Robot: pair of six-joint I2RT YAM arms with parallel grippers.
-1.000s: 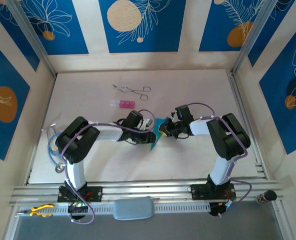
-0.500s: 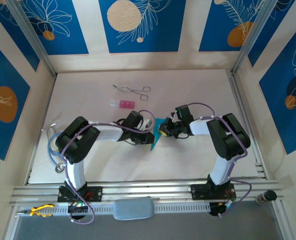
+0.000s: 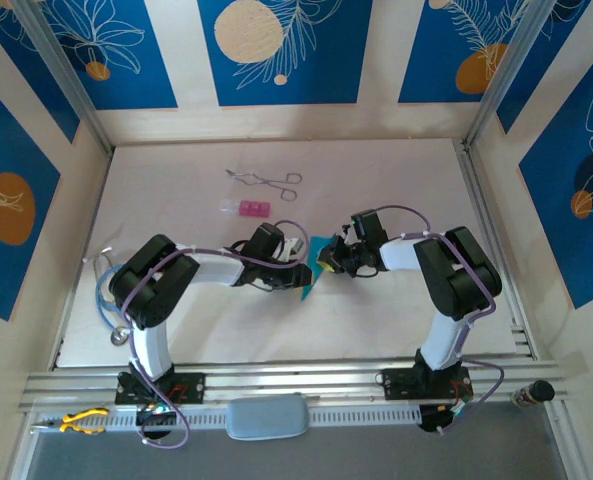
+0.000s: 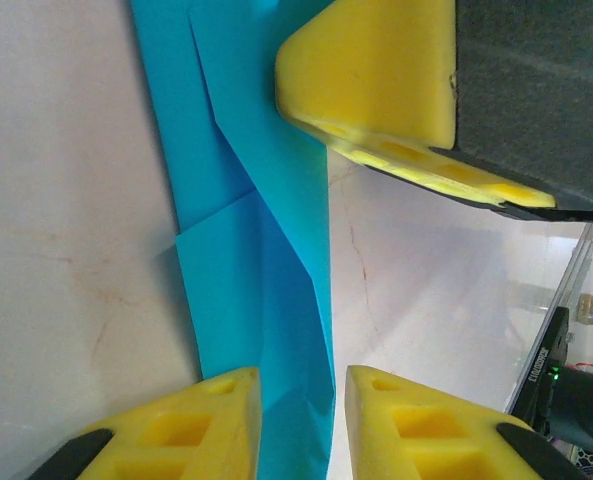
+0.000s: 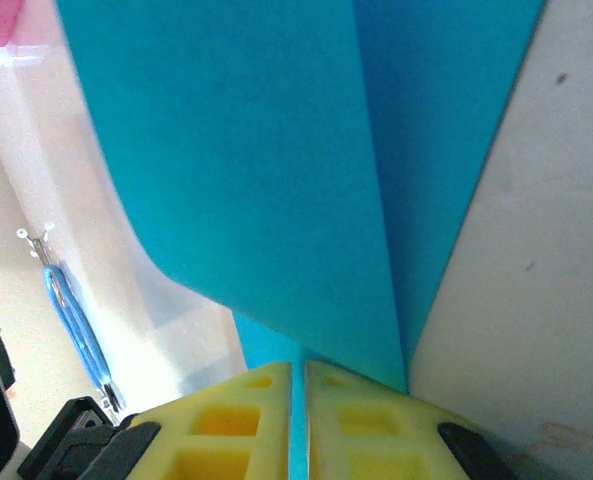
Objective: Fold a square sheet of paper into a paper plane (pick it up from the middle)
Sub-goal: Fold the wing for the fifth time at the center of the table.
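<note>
While our right pincer (image 5: 298, 420) pinches one end of the cyan paper plane (image 3: 316, 255), which lies between both arms near the middle of the surface (image 3: 376, 190), our left pincer (image 4: 304, 425) hovers, slightly spread, over its long folded edge. We judge a wing crease is underway; next, the left must close squarely there without dragging the paper.

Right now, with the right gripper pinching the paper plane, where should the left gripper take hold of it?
Take the straight long edge of the paper plane, near the end away from the right gripper, which is shut on it. That folded edge runs straight into the gap of the open left gripper, so closing across it from where it stands looks best.
</note>
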